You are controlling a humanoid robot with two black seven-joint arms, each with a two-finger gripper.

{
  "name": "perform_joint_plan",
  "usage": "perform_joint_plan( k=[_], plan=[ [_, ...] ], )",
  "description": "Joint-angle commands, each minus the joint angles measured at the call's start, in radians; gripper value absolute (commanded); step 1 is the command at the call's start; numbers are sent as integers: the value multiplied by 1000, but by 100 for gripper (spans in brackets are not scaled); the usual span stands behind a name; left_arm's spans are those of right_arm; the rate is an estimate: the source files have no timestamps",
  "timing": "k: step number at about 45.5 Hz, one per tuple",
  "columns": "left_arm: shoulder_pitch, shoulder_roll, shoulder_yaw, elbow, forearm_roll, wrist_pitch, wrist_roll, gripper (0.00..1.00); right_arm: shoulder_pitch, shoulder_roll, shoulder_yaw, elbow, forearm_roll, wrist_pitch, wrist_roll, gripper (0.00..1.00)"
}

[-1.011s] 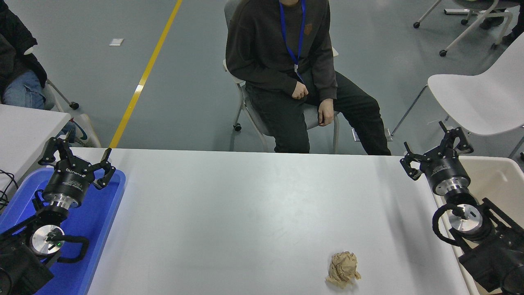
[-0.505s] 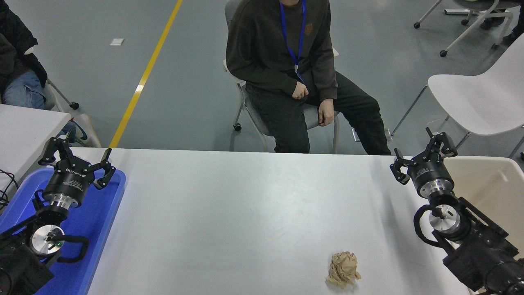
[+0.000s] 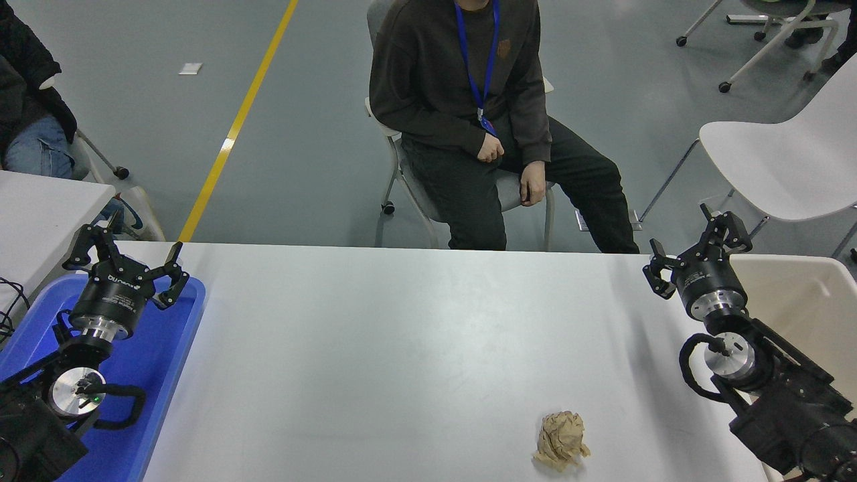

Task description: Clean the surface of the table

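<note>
Table surface (image 3: pixel 415 348): long axis runs left-right across the frame. Left gripper (image 3: pixel 126 253) lower left, right gripper (image 3: pixel 696 249) right edge; both with fingers spread.

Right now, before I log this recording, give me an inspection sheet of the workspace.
Surface: white table surface, bare apart from one item.
Job's things: crumpled brown paper ball near the front edge.
Clutter: nothing seen.
Grippers: left gripper open above blue tray; right gripper open beside beige bin.
Cables: black loops at both wrists.
Surroundings: seated person, white chair, yellow floor line.
</note>
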Motion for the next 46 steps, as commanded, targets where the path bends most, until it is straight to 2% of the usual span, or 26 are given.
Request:
perform_joint_plan(
  k=[1, 8, 13, 20, 24, 29, 38, 46],
  plan=[
    [0, 0, 0, 0, 0, 0, 0, 100, 23, -83, -15, 49, 4, 3, -116, 99],
    [0, 0, 0, 0, 0, 0, 0, 100, 52, -168, -68, 138, -12, 5, -166, 99],
    [0, 0, 0, 0, 0, 0, 0, 100, 109, -247, -208, 186, -26, 8, -175, 99],
    [0, 0, 0, 0, 0, 0, 0, 100, 190, -329, -398, 259, -118, 3, -173, 99],
    [0, 0, 0, 0, 0, 0, 0, 100, 206, -352, -426, 313, -167, 2, -175, 99],
    [0, 2, 0, 0, 0, 0, 0, 100, 222, -369, -435, 362, -317, -6, -202, 99],
    [0, 0, 0, 0, 0, 0, 0, 100, 238, -413, -472, 523, -472, -50, -394, 99],
    [0, 0, 0, 0, 0, 0, 0, 100, 321, -471, -619, 698, -540, -89, -557, 99]
  ],
)
